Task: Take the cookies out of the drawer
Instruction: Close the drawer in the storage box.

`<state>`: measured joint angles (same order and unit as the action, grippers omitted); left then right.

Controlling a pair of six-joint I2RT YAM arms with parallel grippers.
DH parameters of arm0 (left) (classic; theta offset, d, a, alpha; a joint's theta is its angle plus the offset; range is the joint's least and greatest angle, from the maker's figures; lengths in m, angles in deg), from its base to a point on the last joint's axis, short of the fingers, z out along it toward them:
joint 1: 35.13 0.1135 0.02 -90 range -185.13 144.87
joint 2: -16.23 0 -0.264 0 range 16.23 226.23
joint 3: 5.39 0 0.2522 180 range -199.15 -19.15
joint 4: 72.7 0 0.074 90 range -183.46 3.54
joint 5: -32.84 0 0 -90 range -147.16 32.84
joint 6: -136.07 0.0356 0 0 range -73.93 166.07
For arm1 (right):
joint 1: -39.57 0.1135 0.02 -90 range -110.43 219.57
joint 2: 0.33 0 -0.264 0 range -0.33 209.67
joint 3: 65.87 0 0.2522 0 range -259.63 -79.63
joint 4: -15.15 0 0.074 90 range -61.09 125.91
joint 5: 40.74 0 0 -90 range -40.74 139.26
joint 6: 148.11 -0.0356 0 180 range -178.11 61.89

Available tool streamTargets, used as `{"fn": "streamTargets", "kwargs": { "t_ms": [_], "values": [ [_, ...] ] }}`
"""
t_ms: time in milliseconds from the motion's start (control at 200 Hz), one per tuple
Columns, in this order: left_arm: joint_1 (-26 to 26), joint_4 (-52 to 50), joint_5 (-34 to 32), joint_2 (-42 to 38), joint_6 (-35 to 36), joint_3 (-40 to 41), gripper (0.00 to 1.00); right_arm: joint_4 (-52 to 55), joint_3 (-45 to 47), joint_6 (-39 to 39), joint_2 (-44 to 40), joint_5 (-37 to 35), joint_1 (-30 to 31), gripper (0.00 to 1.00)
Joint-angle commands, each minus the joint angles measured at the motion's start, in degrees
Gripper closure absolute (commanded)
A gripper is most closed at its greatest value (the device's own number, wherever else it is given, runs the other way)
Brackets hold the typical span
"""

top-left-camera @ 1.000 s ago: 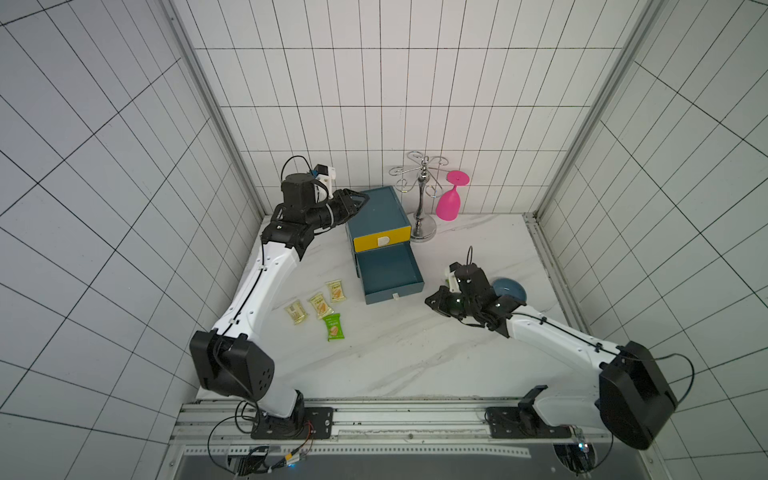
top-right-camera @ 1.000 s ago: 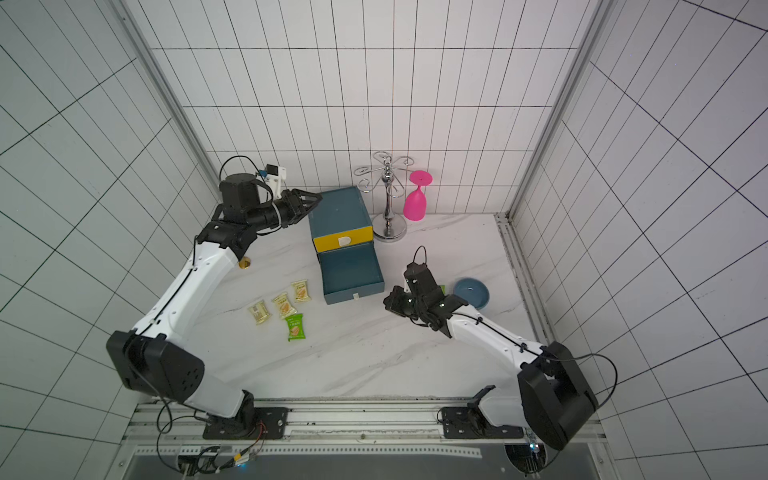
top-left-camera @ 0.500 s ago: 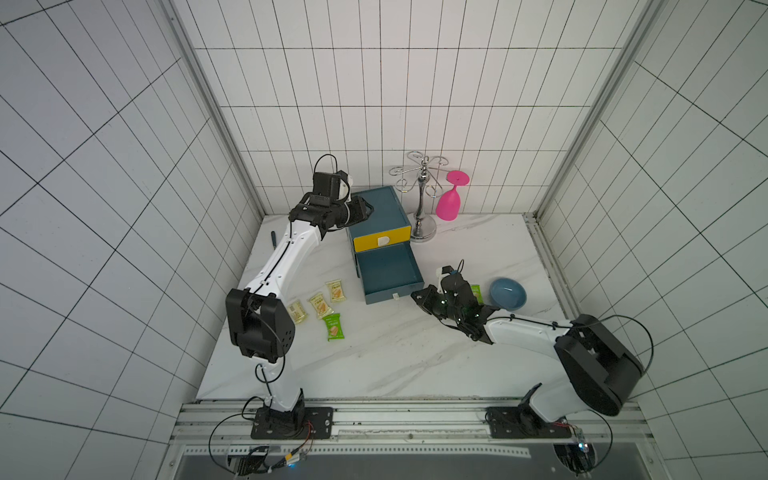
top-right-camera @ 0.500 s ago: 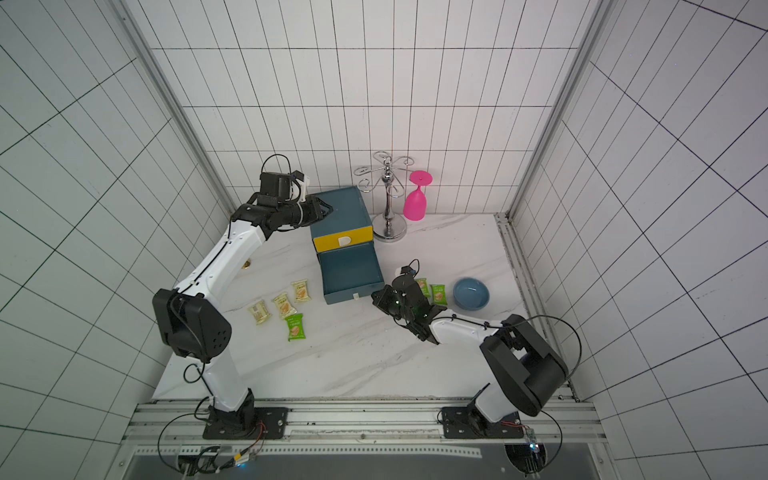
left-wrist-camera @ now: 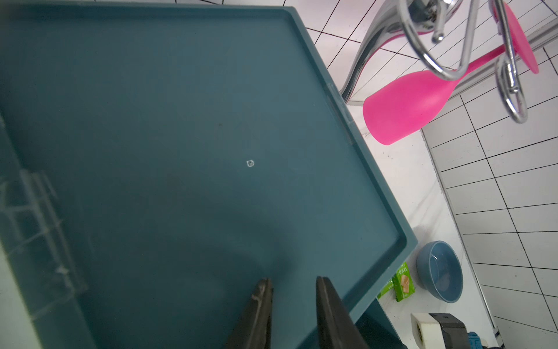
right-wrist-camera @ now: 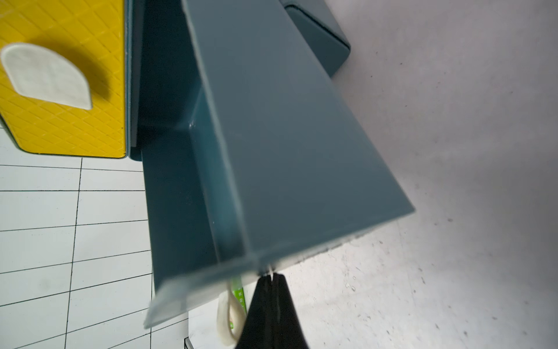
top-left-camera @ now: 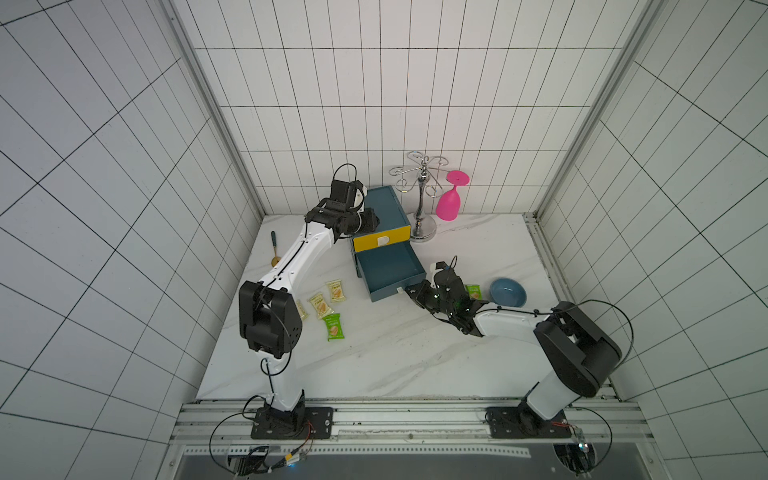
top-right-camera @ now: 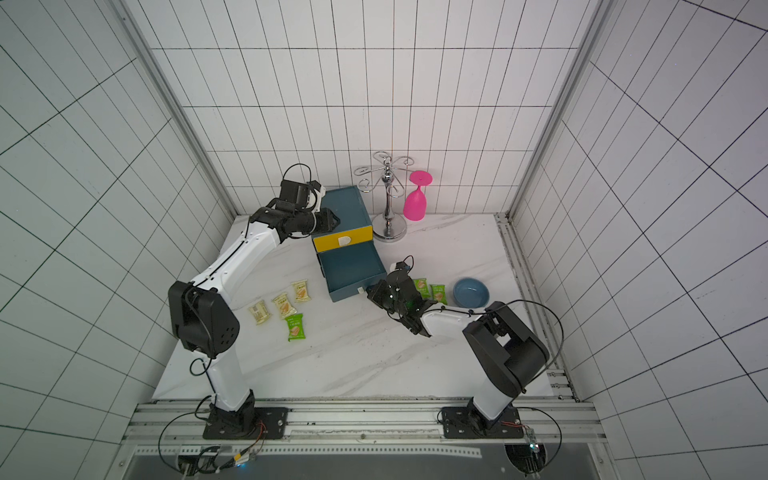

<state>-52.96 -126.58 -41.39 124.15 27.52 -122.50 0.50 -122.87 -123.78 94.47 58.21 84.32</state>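
Note:
The teal cabinet [top-left-camera: 384,208] has a shut yellow drawer front [top-left-camera: 381,240]; below it the drawer [top-left-camera: 390,270] is pulled out and shows only a bare teal floor. Cookies lie on the table: three yellow packets [top-left-camera: 319,304] and a green one [top-left-camera: 333,327] left of the drawer, two green ones [top-right-camera: 430,289] to its right. My left gripper [left-wrist-camera: 293,279] is open a little, empty, over the cabinet's top [left-wrist-camera: 181,151]. My right gripper [right-wrist-camera: 271,275] is shut, its tip against the open drawer's front edge [right-wrist-camera: 211,272], beside the white handle [right-wrist-camera: 225,317].
A blue bowl [top-left-camera: 508,292] sits right of the green packets. A chrome glass rack [top-left-camera: 423,195] with a pink glass [top-left-camera: 451,201] hanging on it stands behind the cabinet's right side. A spoon [top-left-camera: 274,249] lies near the left wall.
My left arm has swung from left of the cabinet to over its top, its jaws narrowing. My right gripper, still shut, has moved left to the drawer's front, uncovering the green packets.

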Motion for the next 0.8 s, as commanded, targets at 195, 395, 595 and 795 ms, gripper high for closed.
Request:
{"fn": "streamTargets", "kwargs": {
  "t_ms": [195, 395, 595, 795],
  "values": [
    [0.33, -9.17, 4.08, 2.96, 1.57, 7.97, 0.71, -7.72, -10.29, -2.36, 6.81, 1.68, -2.74, 1.0],
    [0.84, -8.59, 7.1, 2.99, 2.11, 9.55, 0.71, -8.87, -11.64, -3.3, 7.63, 3.44, -1.7, 1.0],
    [2.26, -8.27, 9.38, 3.09, 1.5, 10.05, 0.72, -7.67, -13.8, -2.56, 9.07, 3.96, -0.96, 1.0],
    [2.36, -8.33, 11.68, 2.92, 1.69, 10.53, 0.72, -8.69, -18.48, -2.98, 14.54, 5.27, -1.33, 1.0]
  ]
}}
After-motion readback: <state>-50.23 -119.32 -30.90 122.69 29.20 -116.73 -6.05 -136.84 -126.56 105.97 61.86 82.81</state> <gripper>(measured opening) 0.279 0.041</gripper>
